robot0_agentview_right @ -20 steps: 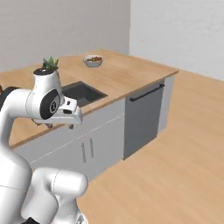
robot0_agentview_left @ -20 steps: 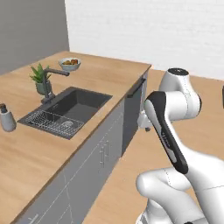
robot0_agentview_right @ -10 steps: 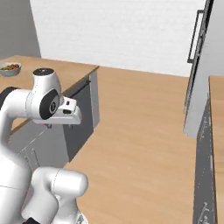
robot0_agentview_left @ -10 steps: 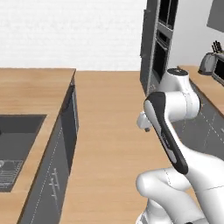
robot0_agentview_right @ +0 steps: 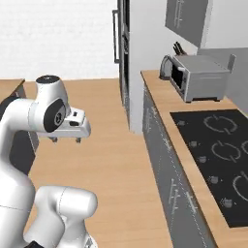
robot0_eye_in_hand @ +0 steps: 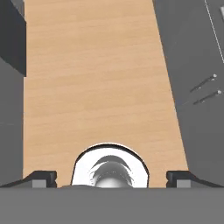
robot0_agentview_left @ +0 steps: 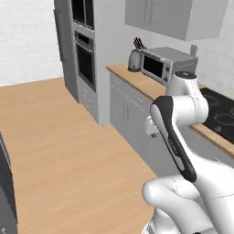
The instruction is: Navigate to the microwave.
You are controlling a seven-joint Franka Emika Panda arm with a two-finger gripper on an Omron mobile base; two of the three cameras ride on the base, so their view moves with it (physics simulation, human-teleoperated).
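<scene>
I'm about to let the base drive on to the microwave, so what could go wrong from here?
The arm's elbow juts toward the counter, so a tight approach might clip the cabinets beneath it. The kettle beside the microwave could be bumped. The open gripper sticks out over the floor and may catch something while turning.

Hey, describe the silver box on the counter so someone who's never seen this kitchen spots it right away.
Find the wooden counter with the black cooktop. Just beyond the cooktop sits the silver box. It is squared, with a dark front window, unlike the smaller rounded silver appliance beside it.
</scene>
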